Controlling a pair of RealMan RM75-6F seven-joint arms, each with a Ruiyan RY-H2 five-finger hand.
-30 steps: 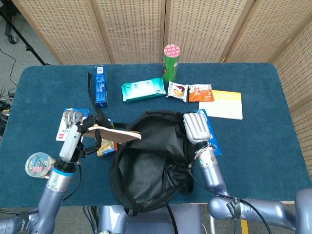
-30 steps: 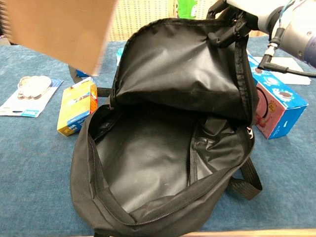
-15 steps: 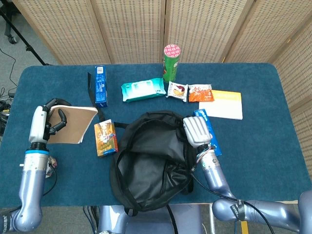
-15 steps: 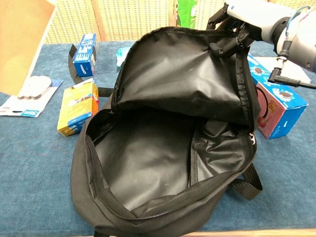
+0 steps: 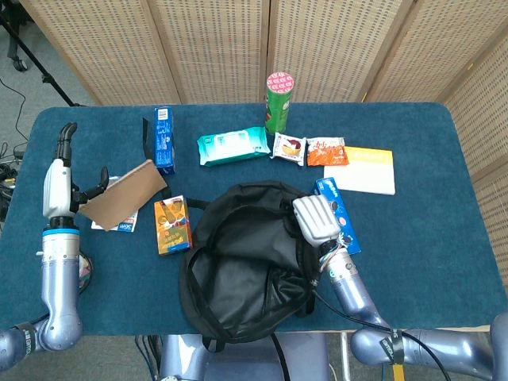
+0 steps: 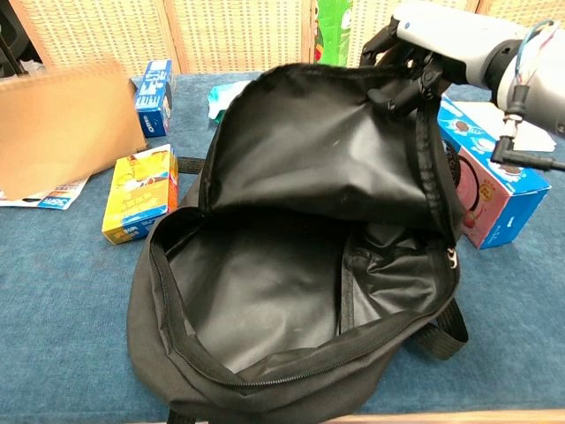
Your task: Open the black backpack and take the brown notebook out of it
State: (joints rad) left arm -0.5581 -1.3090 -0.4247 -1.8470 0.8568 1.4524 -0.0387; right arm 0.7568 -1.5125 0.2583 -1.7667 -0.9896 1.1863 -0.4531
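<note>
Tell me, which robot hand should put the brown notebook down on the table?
Probably the left hand. It is already letting go of the brown notebook, low over the table's left side. The right hand is busy gripping the black backpack's open flap.

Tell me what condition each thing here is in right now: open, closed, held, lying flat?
black backpack: unzipped, flap held up, main compartment looks empty.
brown notebook: closed, out of the bag, tilted at the left hand.
left hand: letting go of the notebook's edge.
right hand: gripping the backpack's flap.
green can: upright, lid on.
wipes pack: lying flat, closed.
orange box: lying flat, closed.
</note>
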